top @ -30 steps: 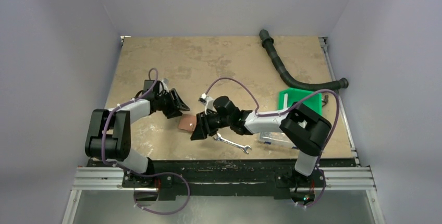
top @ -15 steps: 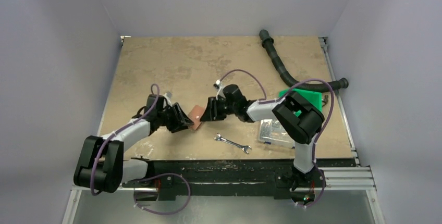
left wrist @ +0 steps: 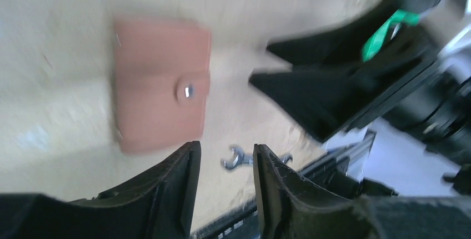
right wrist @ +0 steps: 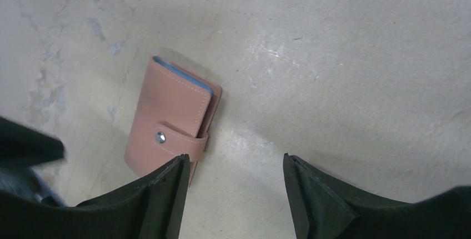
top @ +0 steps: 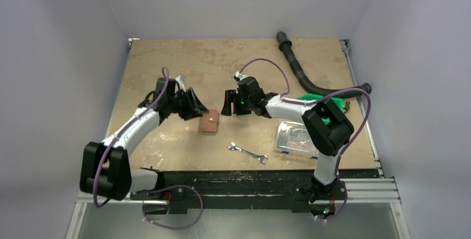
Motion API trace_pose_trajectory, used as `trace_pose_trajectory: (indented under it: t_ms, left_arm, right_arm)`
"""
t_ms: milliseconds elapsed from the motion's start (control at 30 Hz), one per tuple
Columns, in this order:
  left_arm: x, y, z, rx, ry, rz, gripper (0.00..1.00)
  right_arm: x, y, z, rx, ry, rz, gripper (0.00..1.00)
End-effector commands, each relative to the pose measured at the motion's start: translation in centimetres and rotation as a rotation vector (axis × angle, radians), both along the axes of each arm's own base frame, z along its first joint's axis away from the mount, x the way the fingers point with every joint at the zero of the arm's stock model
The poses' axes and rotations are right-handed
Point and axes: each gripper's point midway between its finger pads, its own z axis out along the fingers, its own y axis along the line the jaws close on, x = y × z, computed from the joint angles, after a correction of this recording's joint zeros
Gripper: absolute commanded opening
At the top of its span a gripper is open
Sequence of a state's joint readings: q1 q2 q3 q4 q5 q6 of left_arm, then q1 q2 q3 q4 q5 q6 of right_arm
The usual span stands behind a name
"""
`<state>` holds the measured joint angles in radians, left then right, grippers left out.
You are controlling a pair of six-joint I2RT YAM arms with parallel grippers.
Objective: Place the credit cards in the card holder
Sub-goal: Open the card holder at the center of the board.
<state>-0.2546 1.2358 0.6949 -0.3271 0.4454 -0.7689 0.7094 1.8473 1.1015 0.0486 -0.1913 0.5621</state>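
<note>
Tan, mottled counter [top: 166,66] enclosed on three sides by pale, plain walls [top: 66,55], with a metal rail [top: 250,179] along its near edge. The left arm reaches diagonally out from its base, forearm almost straight, to the left pincer [top: 195,111], whose tips point right. Its fingers [left wrist: 178,194] stand a narrow gap apart and have hold of nothing. Just beyond those tips, and to the near left of the right pincer [top: 226,103], the card holder [top: 209,122] lies flat on the counter. It is folded shut with its snap tab fastened and is gripped by neither pincer. A thin edge of a light blue card [right wrist: 186,76] shows at the holder's open end. The right arm is bent sharply at the elbow, its forearm running leftward. Its pincer faces the left one with the fingers spread wide and empty. On the near right of the right pincer lie a wrench [top: 247,153] and a clear compartment box [top: 294,137]. A green bin [top: 332,105] stands farther right, and a black corrugated hose [top: 297,66] curves along the far right. The right elbow and its cable cover much of the bin. The left wrist view is smeared by blur, and how many cards sit inside the holder cannot be told.
</note>
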Motion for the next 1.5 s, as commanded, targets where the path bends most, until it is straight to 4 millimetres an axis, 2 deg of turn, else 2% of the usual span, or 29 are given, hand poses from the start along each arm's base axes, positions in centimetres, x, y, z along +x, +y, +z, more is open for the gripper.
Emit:
trace_pose_trajectory:
  t_ms: [0,67,100,200,267,367,467,533,667,767,900,1000,1067,1167,1333,1467]
  left_arm:
    - [5.4,3.6,1.2,0.074,-0.067,0.02,0.41]
    - [7.4,4.6,0.5,0.1,-0.075,0.039,0.35]
    - [7.9,4.7,-0.4,0.112,-0.056,0.034,0.32]
    - [8.2,3.8,-2.0,0.059,-0.059,0.015,0.22]
    - [7.0,3.1,-3.8,0.02,-0.025,-0.008,0.14]
    - [5.3,1.6,-5.1,-0.02,-0.005,-0.088,0.09]
    - [4.6,1.9,-5.9,0.047,-0.002,-0.126,0.08]
    - [4.4,2.2,-6.1,0.072,-0.004,-0.125,0.07]
    - [4.3,2.1,-6.6,0.072,0.017,-0.135,0.03]
    - [4.2,1.6,-5.9,0.062,-0.004,-0.148,0.03]
    - [4.5,0.9,-3.8,0.009,-0.036,-0.138,0.03]
    - [4.5,0.3,-3.4,-0.01,-0.035,-0.131,0.02]
    - [4.2,-0.4,-3.8,0.001,-0.025,-0.143,0.01]
    - [3.4,-0.9,-5.6,0.057,0.016,-0.15,0.0]
    - [2.5,0.7,-8.4,0.149,0.086,-0.075,0.0]
    - [2.0,0.8,-8.9,0.141,0.102,-0.048,0.0]
  right_arm:
    - [0.4,-0.8,1.8,-0.083,0.002,-0.163,0.7]
    - [0.1,0.3,3.2,-0.045,-0.015,-0.192,0.68]
    - [0.0,1.0,4.0,-0.03,-0.034,-0.193,0.67]
    - [-0.7,3.6,4.9,-0.039,-0.058,-0.181,0.65]
    - [-0.8,4.9,5.2,-0.046,-0.06,-0.184,0.61]
    - [-0.7,6.0,5.2,-0.042,-0.077,-0.206,0.58]
    - [-0.4,6.7,5.1,-0.042,-0.087,-0.207,0.51]
    - [0.1,7.0,4.7,-0.066,-0.1,-0.218,0.47]
    - [0.2,7.2,3.6,-0.16,-0.13,-0.226,0.46]
    - [-0.2,6.7,3.0,-0.229,-0.159,-0.237,0.47]
    - [-0.5,5.8,2.6,-0.302,-0.197,-0.243,0.48]
    - [-0.7,5.7,2.5,-0.332,-0.22,-0.23,0.48]
    - [-0.9,5.8,2.6,-0.344,-0.237,-0.223,0.49]
    - [-1.2,6.0,2.4,-0.355,-0.243,-0.208,0.5]
    - [-1.5,6.2,1.0,-0.369,-0.236,-0.196,0.5]
    - [-1.7,6.5,-0.1,-0.352,-0.232,-0.173,0.5]
